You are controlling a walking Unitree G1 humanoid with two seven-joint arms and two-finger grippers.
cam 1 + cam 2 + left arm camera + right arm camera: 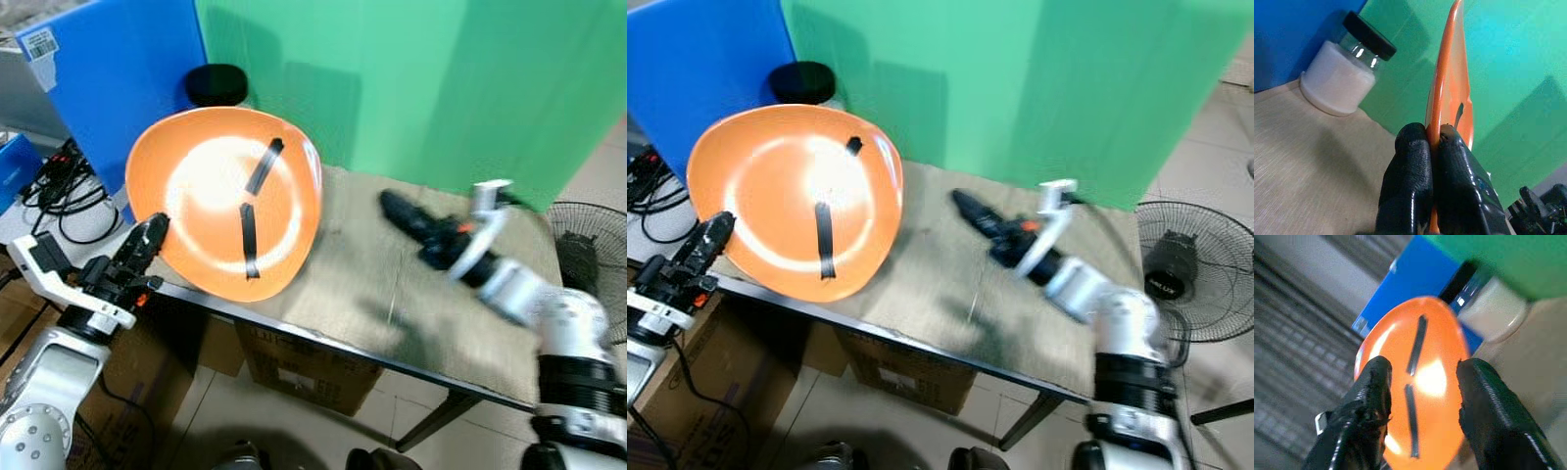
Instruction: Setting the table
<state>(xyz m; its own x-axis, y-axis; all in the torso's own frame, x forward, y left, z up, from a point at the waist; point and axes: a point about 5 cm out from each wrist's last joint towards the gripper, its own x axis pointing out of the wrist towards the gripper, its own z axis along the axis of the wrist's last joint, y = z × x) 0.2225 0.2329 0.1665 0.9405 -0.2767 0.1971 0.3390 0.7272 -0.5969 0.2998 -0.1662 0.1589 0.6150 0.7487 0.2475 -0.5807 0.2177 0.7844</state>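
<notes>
While the left gripper (147, 238) pinches the lower left rim of the orange plate (211, 191), the plate is held tilted in the air at the left of the head views, its hollow face turned toward the camera and its lower edge clear above the table (392, 294). Two strips of black tape (251, 220) run down the plate's face, a shorter slanted one above a longer one. From the left wrist, the two black fingers (1410, 181) are pressed tight together with the plate's thin orange rim squeezed between them. Behind the plate, toward the upper left of the left eye view, a jar (1342, 68) with a black lid and whitish contents sits on the table by the blue panel (118, 69) and the green backdrop (441, 88).

Over the table at the centre right of the left eye view, the right gripper (407, 217) reaches out toward the plate, apart from it and somewhat blurred. Its wrist view shows its jaws spread wide with nothing between them, the plate framed in the gap beyond.

Cardboard boxes (304, 367) sit under the table, cables (64, 186) lie at the left edge, and a floor fan (1181, 269) stands at the right.
</notes>
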